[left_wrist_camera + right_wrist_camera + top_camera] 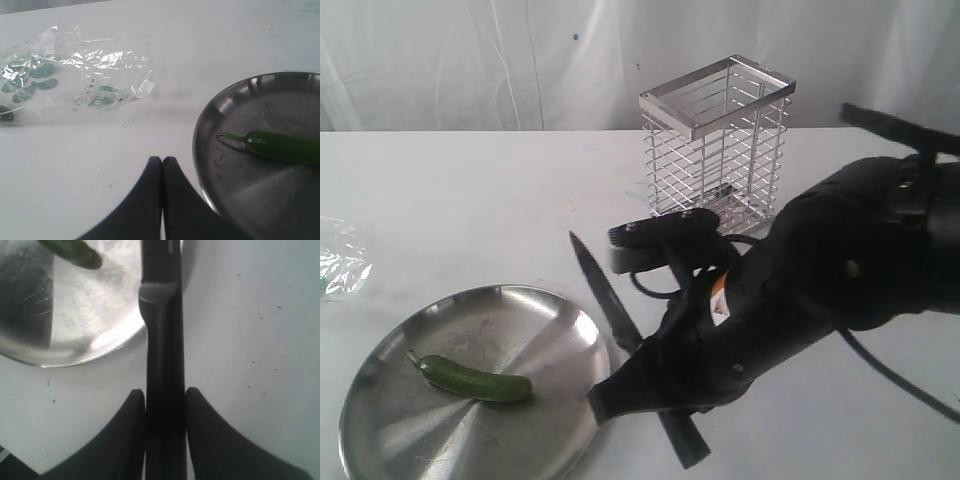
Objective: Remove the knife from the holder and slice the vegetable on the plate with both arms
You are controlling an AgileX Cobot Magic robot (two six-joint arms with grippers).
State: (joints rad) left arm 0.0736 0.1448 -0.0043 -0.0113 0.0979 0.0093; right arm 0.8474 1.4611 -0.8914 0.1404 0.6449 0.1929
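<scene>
The right gripper is clamped on the knife handle at the plate's three o'clock edge (blade pointing toward eleven), the vegetable lies mid-plate, and the left gripper is pressed together.

plastic bag: crumpled, clear | table: white | backdrop: white

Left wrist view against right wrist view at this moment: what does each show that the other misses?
Only the left wrist view: a crumpled clear plastic bag with green print, the shut left gripper, and the stem end of the vegetable. Only the right wrist view: the knife, its black handle clamped in the right gripper. Both: the steel plate with the vegetable lying on it, and the white table.
</scene>
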